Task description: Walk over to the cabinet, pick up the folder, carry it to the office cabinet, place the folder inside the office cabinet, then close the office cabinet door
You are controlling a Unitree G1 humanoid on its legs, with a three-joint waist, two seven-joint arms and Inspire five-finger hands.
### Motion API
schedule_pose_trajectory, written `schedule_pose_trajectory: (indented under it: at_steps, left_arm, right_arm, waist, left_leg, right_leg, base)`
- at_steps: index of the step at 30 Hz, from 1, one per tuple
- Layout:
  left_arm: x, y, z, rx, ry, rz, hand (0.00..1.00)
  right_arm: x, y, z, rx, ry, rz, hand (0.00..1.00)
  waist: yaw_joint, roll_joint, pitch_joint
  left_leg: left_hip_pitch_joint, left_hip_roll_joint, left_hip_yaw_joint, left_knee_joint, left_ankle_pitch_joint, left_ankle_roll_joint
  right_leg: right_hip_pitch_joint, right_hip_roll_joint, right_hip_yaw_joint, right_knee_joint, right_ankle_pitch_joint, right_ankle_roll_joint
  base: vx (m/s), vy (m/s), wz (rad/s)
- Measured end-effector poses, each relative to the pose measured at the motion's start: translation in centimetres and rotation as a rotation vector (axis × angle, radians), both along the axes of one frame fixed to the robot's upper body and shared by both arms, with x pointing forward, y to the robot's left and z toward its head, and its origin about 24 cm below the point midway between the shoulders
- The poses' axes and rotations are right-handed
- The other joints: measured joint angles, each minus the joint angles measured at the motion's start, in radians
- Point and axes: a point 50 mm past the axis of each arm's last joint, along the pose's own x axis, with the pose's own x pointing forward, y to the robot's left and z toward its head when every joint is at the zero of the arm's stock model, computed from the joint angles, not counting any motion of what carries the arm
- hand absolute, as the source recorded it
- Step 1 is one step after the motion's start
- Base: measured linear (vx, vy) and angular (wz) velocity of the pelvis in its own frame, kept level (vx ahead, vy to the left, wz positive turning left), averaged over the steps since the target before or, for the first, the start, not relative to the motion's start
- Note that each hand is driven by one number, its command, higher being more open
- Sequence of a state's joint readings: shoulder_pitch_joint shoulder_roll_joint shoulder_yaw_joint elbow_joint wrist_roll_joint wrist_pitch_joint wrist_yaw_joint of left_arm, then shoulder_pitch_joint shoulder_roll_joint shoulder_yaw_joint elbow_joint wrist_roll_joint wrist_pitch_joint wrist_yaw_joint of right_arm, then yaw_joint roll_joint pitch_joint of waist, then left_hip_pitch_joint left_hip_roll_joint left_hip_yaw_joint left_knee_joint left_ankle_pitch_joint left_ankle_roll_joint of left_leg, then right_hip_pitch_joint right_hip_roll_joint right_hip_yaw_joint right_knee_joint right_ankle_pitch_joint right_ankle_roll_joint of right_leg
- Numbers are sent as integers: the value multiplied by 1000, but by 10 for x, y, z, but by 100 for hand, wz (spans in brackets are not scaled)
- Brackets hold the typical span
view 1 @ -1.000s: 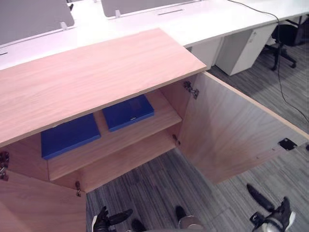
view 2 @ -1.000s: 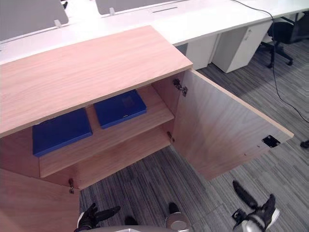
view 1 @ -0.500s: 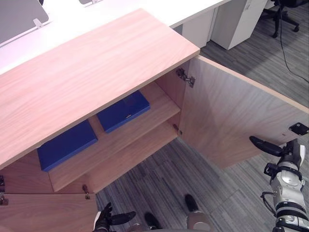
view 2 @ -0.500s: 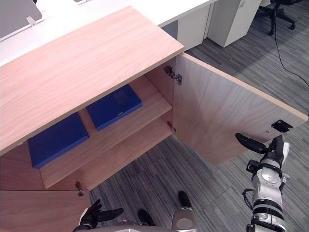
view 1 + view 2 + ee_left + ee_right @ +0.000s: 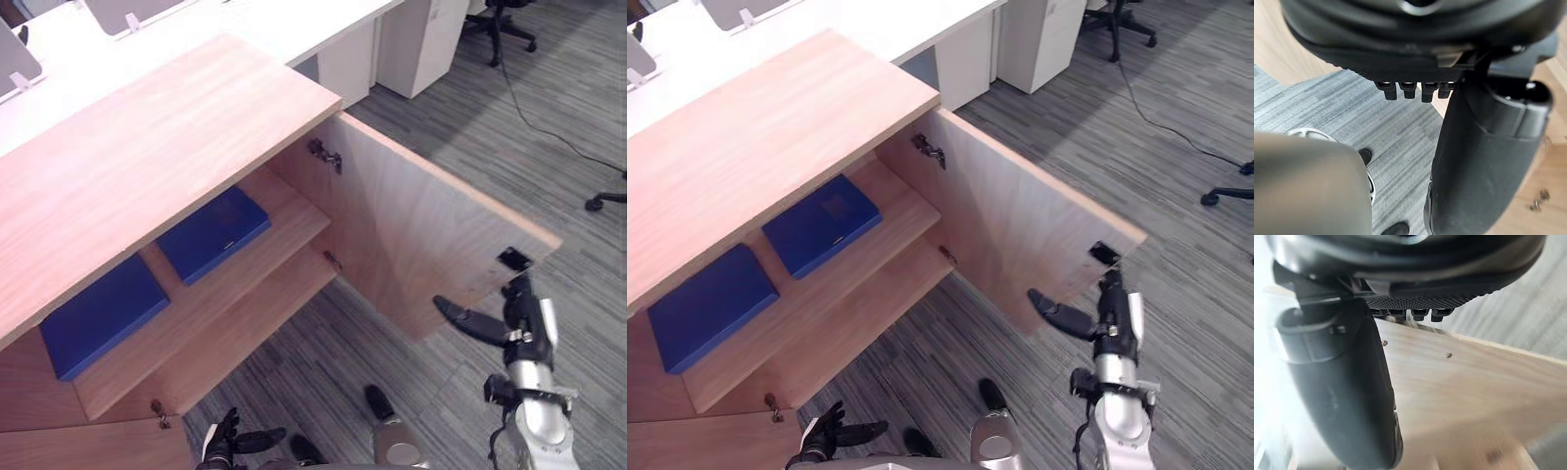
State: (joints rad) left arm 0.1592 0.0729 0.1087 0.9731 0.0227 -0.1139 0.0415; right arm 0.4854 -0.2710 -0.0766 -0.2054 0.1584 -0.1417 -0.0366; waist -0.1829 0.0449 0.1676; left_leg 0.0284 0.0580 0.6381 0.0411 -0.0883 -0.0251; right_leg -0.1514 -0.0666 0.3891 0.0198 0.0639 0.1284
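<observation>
A blue folder point(image 5: 212, 233) and a second folder point(image 5: 96, 315) lie flat side by side on the upper shelf point(image 5: 201, 302) of the open wooden cabinet point(image 5: 147, 147), which takes up the left and centre of the frame. At the lower right, the right hand point(image 5: 517, 311) is released with straight fingers, close to the inner face of the open door point(image 5: 411, 240) near its free edge; contact cannot be told. The left hand point(image 5: 227, 446) hangs at the bottom edge, left of centre, loosely spread and empty above the grey carpet point(image 5: 470, 147).

The open door point(image 5: 421, 245) blocks one o'clock; at eleven, folders point(image 5: 211, 233) crowd the upper shelf point(image 5: 294, 211), while the lower shelf point(image 5: 265, 313) seems free.
</observation>
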Motion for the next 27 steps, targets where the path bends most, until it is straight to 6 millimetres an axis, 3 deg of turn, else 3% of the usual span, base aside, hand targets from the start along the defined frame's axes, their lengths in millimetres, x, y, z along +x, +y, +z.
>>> schedule_pose_trajectory:
  at_steps: [7, 11, 13, 15, 17, 18, 20, 21, 23, 27]
  left_arm:
    - [10, 7, 3, 25, -5, -121, 100]
    - [16, 7, 4, 33, -13, -172, 100]
    - [19, 5, 5, 35, -19, -183, 100]
    - [23, 4, 6, 42, -30, -183, 100]
    - [26, 5, 7, 56, -37, -167, 100]
    - [27, 5, 7, 60, -39, -163, 100]
    - [30, 8, 9, 64, -57, -116, 100]
    - [30, 8, 9, 68, -60, -111, 100]
    - [33, 8, 11, 55, -82, -60, 100]
    - [34, 13, 13, 51, -102, 22, 100]
  right_arm:
    - [-38, 49, -8, 140, 174, 446, 100]
    - [-39, 86, -5, 212, 169, 678, 100]
    - [-18, 114, 7, 249, 54, 775, 100]
    - [3, 127, 12, 219, -24, 778, 100]
    - [43, 137, 7, 179, -80, 704, 100]
    - [53, 138, 6, 181, -89, 678, 100]
    - [92, 136, 6, 196, -119, 535, 100]
    - [102, 134, 8, 199, -125, 492, 100]
    - [129, 115, 6, 225, -115, 319, 100]
    - [139, 88, 1, 237, -108, 130, 100]
  waist:
    - [-5, -76, -8]
    - [18, -101, -19]
    - [43, -103, -22]
    - [65, -103, -25]
    - [103, -105, -29]
    - [112, -104, -29]
    - [147, -104, -29]
    - [152, -103, -28]
    - [186, -99, -25]
    - [219, -86, -14]
  left_leg:
    - [5, 1, -36, 0, 17, 1]
    - [5, -6, -103, -11, 36, 12]
    - [-3, -21, -172, -34, 58, 19]
    - [-8, -33, -219, -60, 82, 24]
    - [-10, -47, -293, -107, 127, 33]
    - [-10, -50, -309, -115, 135, 34]
    - [-21, -59, -379, -129, 158, 41]
    - [-26, -62, -396, -129, 162, 42]
    - [-45, -74, -456, -130, 177, 47]
    - [-66, -96, -540, -133, 190, 50]
  right_leg:
    - [11, 5, -20, 11, 2, -3]
    - [38, -11, -91, 15, -5, -10]
    - [51, -28, -160, 29, -24, -12]
    - [54, -40, -208, 37, -37, -14]
    - [71, -51, -286, 40, -47, -19]
    - [75, -56, -304, 42, -51, -19]
    - [90, -65, -373, 48, -65, -24]
    - [94, -70, -394, 50, -69, -23]
    - [109, -83, -461, 53, -81, -22]
    - [135, -101, -549, 53, -99, -20]
  base:
    - [-40, -64, 4]
    - [-2, -48, 54]
    - [-12, -50, 84]
    - [-14, -40, 86]
    - [-6, -33, 103]
    - [-8, -24, 96]
    - [-14, -6, 89]
    - [-15, 9, 90]
    - [-13, 24, 88]
    - [4, 32, 69]
